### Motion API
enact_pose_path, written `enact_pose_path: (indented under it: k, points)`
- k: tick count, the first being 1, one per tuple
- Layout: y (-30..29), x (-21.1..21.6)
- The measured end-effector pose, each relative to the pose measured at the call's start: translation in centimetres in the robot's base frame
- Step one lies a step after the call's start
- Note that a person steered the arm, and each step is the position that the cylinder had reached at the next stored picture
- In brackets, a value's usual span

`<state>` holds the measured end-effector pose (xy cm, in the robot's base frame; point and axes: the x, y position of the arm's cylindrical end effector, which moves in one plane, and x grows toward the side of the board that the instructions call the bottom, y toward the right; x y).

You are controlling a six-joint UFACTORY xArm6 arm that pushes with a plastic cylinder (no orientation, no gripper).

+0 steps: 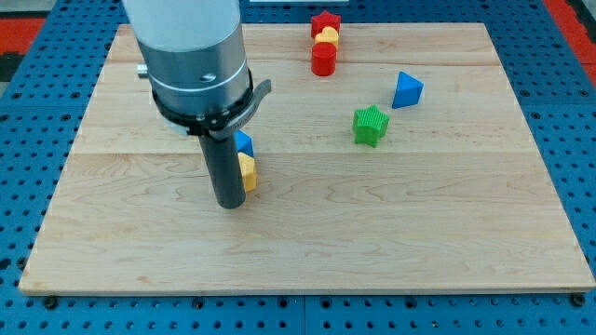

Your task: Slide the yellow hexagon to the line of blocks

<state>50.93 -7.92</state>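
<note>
Your arm carried no hand, so its state could not be told; my tip point(230, 204) stood left of the worktop's point(391, 242) centre, touching the yellow hexagon point(248, 173) on its left. A blue block point(244, 143) sat just behind the hexagon. The line of red star point(326, 21), yellow block point(327, 37) and red cylinder point(323, 60) waited at the top edge, close together, with the green star point(370, 125) and blue triangle point(406, 89) toward the right.

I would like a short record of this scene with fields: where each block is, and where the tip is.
tip: my tip sits at the left side of the yellow block, touching or nearly so
blue block: just above the yellow one, partly hidden
line of blocks: red star, yellow block, red cylinder, at the view's top
blue triangle: right of centre
green star: below-left of the triangle
</note>
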Motion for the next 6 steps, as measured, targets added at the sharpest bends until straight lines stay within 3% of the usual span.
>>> enact_pose_path:
  k: [2, 4, 6]
  points:
    - [-2.5, -1.1]
    - [6.6, -2.7]
    - [6.3, -12.6]
